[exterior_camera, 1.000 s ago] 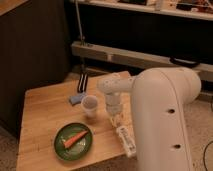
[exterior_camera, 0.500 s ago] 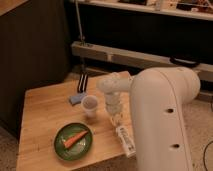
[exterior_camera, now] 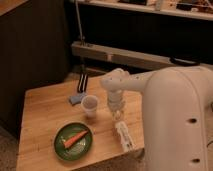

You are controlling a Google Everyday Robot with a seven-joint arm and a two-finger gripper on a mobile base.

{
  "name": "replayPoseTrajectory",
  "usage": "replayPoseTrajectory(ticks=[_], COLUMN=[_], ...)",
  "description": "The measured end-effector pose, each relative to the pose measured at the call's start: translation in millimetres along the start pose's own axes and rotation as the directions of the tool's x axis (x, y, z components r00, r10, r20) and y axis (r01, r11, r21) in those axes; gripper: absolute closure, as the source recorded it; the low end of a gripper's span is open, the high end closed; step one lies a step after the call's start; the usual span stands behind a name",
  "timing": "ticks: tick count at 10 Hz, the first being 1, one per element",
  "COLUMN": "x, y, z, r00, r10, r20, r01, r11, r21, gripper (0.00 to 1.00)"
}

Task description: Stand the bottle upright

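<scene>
Something has shifted since a moment ago: the big white arm and the bottle have moved, and only the cup sits where it was, so what I am watching looks like a lift low over the wood rather than a sweep.

From the one camera, looking down across the wooden table, the gripper hangs nose-down from the bent wrist, just right of the whitish cup and close above the tabletop. Its jaws are closed. They pinch the bottle between them.

The bottle is held in the jaws, off the table, near the table's front right edge, directly below the gripper and a little to the right as seen here. Its long axis runs on a diagonal, the upper end pointing back toward the gripper's tip and the lower end toward the table edge. That upper end sits right at the fingertips, held between them. Which end carries the cap I can't make out.

To my eye, everything turns on that near end: raising it while the far end pivots on the wood would stand the bottle up. It is not upright yet.

Off to the left, a green plate holds a carrot, well clear of the work.
</scene>
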Motion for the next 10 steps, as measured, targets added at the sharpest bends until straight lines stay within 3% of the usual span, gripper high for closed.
replayPoseTrajectory(ticks=[4, 5, 10], x=[-14.8, -18.4, -27.7], y=[-5.3, -10.3, -19.4], z=[-39.9, -64.1, -125.3], r00=[0.995, 0.989, 0.960], r10=[0.011, 0.017, 0.040], r20=[0.103, 0.145, 0.277], r01=[-0.011, -0.019, -0.051], r11=[1.000, 1.000, 0.998], r21=[-0.002, 0.009, 0.030], gripper=[0.77, 0.77, 0.77])
